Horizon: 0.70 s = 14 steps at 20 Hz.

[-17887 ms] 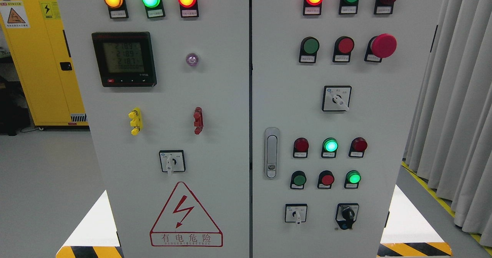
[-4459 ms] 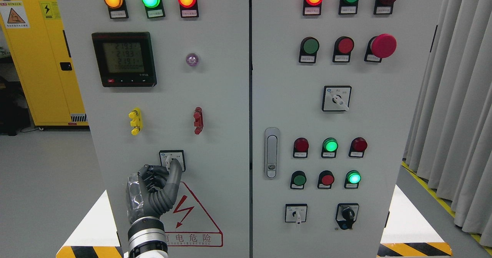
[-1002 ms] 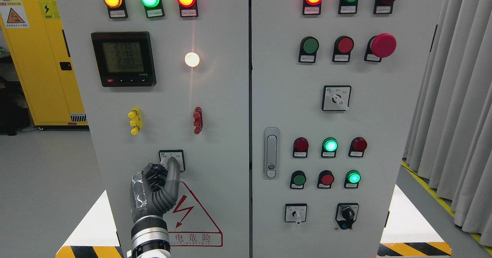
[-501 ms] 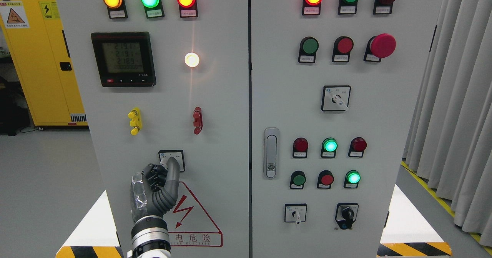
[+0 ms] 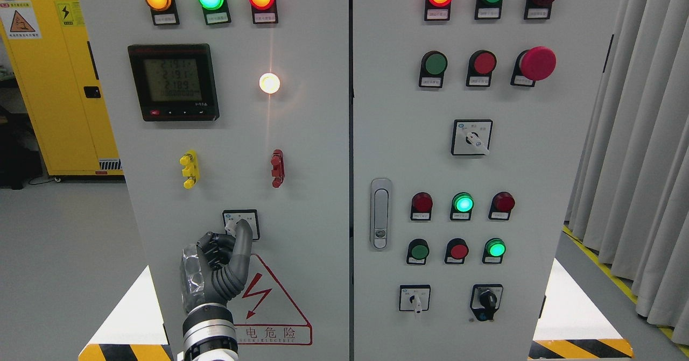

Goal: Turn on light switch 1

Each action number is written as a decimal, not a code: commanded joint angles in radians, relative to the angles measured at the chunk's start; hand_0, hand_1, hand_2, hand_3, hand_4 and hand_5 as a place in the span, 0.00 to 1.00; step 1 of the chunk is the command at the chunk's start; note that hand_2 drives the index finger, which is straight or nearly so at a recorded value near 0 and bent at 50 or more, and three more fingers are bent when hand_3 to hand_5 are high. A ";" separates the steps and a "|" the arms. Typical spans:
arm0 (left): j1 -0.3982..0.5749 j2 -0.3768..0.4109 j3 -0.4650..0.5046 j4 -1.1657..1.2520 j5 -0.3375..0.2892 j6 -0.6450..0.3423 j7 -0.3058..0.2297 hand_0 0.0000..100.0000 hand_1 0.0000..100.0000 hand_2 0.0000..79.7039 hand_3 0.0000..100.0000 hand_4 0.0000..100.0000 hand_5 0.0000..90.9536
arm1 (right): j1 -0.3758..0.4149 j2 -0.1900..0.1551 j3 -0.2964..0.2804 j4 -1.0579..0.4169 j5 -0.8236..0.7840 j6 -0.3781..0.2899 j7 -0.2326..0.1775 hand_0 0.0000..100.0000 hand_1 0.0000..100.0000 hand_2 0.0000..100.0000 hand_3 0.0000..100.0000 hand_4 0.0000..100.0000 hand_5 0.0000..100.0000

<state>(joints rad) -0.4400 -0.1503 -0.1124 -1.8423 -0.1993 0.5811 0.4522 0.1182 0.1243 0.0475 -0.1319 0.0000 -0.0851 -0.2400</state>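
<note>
Low on the left door of the grey control cabinet (image 5: 317,189), the left hand (image 5: 218,267) sits just below the small white rotary selector switch (image 5: 241,225), fingers pinching its knob, right hand unseen, round white lamp (image 5: 269,83) well above lit; no containers present.
</note>
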 commanded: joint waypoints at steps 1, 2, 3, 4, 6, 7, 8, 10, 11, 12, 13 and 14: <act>0.000 0.000 -0.001 -0.002 0.001 -0.015 -0.010 0.11 0.47 0.81 0.94 0.89 0.92 | 0.000 0.000 0.000 0.000 -0.029 0.001 -0.001 0.00 0.50 0.04 0.00 0.00 0.00; 0.001 0.000 -0.001 -0.002 0.000 -0.015 -0.010 0.10 0.47 0.81 0.94 0.89 0.92 | 0.000 0.000 0.000 0.000 -0.029 0.001 0.001 0.00 0.50 0.04 0.00 0.00 0.00; 0.001 0.000 -0.001 -0.002 0.001 -0.017 -0.010 0.08 0.47 0.81 0.94 0.89 0.92 | 0.000 0.000 0.000 0.000 -0.029 0.001 0.001 0.00 0.50 0.04 0.00 0.00 0.00; 0.004 0.000 -0.001 -0.002 0.001 -0.021 -0.010 0.07 0.47 0.81 0.94 0.89 0.92 | 0.000 0.000 0.000 0.000 -0.029 0.001 -0.001 0.00 0.50 0.04 0.00 0.00 0.00; 0.009 0.002 -0.001 -0.003 0.000 -0.024 -0.010 0.05 0.47 0.81 0.94 0.89 0.92 | 0.000 0.000 0.000 0.000 -0.029 0.001 -0.001 0.00 0.50 0.04 0.00 0.00 0.00; 0.013 0.003 -0.001 -0.005 0.000 -0.027 -0.009 0.04 0.47 0.81 0.94 0.89 0.92 | 0.000 0.000 0.000 0.000 -0.029 0.001 0.001 0.00 0.50 0.04 0.00 0.00 0.00; 0.020 0.003 -0.001 -0.005 0.000 -0.027 -0.009 0.04 0.47 0.81 0.94 0.89 0.92 | 0.000 0.000 0.000 0.000 -0.029 0.001 0.001 0.00 0.50 0.04 0.00 0.00 0.00; 0.030 0.005 -0.001 -0.008 0.000 -0.035 -0.009 0.03 0.47 0.81 0.94 0.89 0.92 | 0.000 0.000 0.000 0.000 -0.029 0.001 -0.001 0.00 0.50 0.04 0.00 0.00 0.00; 0.043 0.003 -0.001 -0.009 0.000 -0.047 -0.009 0.03 0.47 0.81 0.94 0.89 0.92 | 0.000 0.000 0.000 0.000 -0.029 0.001 -0.001 0.00 0.50 0.04 0.00 0.00 0.00; 0.055 0.003 -0.001 -0.012 0.000 -0.066 -0.007 0.03 0.47 0.81 0.94 0.89 0.92 | 0.000 0.000 0.000 0.000 -0.029 0.001 0.001 0.00 0.50 0.04 0.00 0.00 0.00; 0.075 0.005 -0.001 -0.014 0.000 -0.092 -0.006 0.02 0.47 0.81 0.94 0.89 0.92 | 0.000 0.000 0.000 0.000 -0.029 0.001 0.001 0.00 0.50 0.04 0.00 0.00 0.00; 0.095 0.006 -0.003 -0.015 -0.002 -0.116 -0.006 0.02 0.47 0.81 0.94 0.89 0.92 | 0.000 0.000 0.000 0.000 -0.029 0.001 -0.001 0.00 0.50 0.04 0.00 0.00 0.00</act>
<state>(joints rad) -0.4011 -0.1484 -0.1133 -1.8472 -0.1994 0.5115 0.4394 0.1181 0.1242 0.0476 -0.1319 0.0000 -0.0851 -0.2400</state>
